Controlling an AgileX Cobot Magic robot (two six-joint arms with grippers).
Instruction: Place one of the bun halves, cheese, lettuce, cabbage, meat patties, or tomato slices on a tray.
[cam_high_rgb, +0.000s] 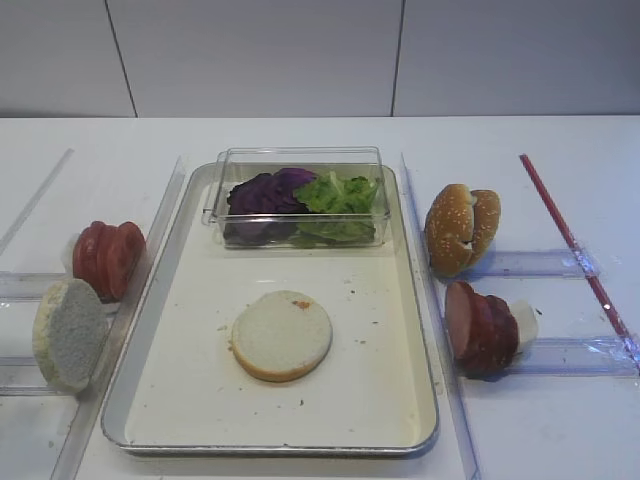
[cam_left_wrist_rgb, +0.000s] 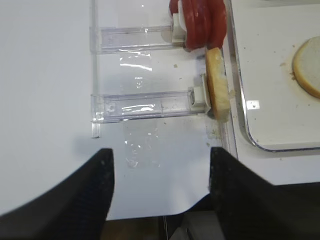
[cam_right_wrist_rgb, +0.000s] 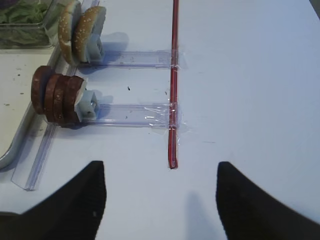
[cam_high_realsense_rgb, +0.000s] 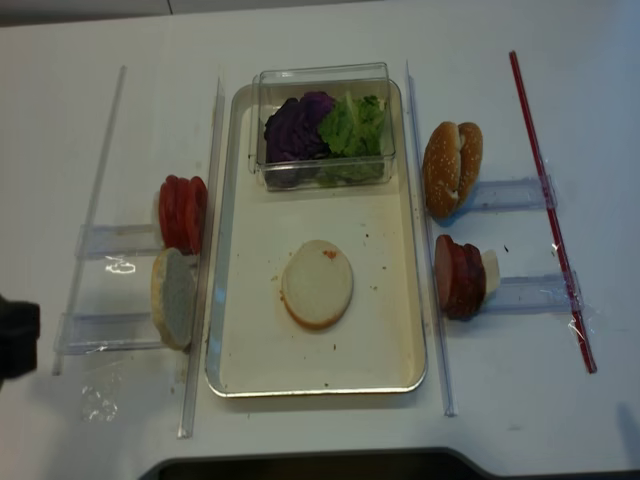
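A flat bun half (cam_high_rgb: 282, 335) (cam_high_realsense_rgb: 318, 283) (cam_left_wrist_rgb: 308, 65) lies white face up in the middle of the silver tray (cam_high_rgb: 420, 300) (cam_high_realsense_rgb: 224, 250). Lettuce (cam_high_rgb: 340, 193) and purple cabbage (cam_high_rgb: 264, 192) sit in a clear box on the tray's far end. Tomato slices (cam_high_rgb: 108, 258) (cam_left_wrist_rgb: 200, 20) stand on edge left of the tray. Meat patties (cam_high_rgb: 482, 326) (cam_right_wrist_rgb: 56, 97) stand on edge to its right. No cheese is in view. My left gripper (cam_left_wrist_rgb: 161, 152) is open over bare table near the front edge, left of the tray. My right gripper (cam_right_wrist_rgb: 160, 167) is open, right of the patties.
A greyish bun half (cam_high_rgb: 68, 333) (cam_left_wrist_rgb: 217, 90) stands in a clear holder below the tomatoes. Sesame bun tops (cam_high_rgb: 462, 228) (cam_right_wrist_rgb: 80, 32) stand behind the patties. A red strip (cam_high_rgb: 575, 245) (cam_right_wrist_rgb: 173, 75) is taped across the right holders. Clear rails (cam_high_rgb: 150, 260) flank the tray.
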